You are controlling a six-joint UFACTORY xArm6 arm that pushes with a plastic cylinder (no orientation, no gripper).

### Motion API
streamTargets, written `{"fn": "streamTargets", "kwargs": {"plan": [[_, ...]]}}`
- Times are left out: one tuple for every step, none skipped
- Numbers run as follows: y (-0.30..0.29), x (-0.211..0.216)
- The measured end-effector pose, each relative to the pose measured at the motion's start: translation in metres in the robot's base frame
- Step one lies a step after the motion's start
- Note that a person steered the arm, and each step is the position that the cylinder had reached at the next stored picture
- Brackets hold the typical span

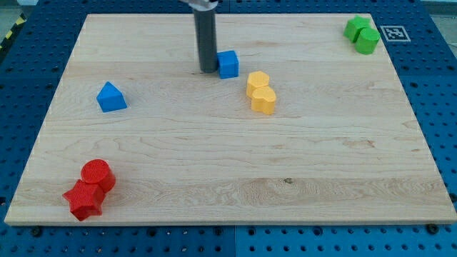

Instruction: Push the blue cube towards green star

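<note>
My tip (208, 70) touches the left side of the small blue cube (228, 64) on the pale wooden desk (228, 178); there is no hand. The green star-shaped block (355, 27) sits far off, top right corner.

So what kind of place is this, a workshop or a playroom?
Most likely a robotics lab bench: a wooden board sits on a blue perforated table, a printed marker tag lies at the corner, and my tip pushes the blue cube.
</note>
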State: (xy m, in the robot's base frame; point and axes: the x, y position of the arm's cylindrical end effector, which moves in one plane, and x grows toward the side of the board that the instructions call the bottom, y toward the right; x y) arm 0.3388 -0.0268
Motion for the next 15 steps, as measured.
{"fn": "streamTargets", "kwargs": {"plan": [[0.028,-0.028],[0.006,-0.009],[-0.014,0.024],[-0.013,0.028],[-0.013,0.028],[-0.013,0.028],[-0.013,0.028],[-0.024,0.029],[-0.037,0.046],[0.010,0.032],[0.056,-0.006],[0.079,-0.011],[0.075,0.000],[0.110,-0.036],[0.136,-0.058]]}}
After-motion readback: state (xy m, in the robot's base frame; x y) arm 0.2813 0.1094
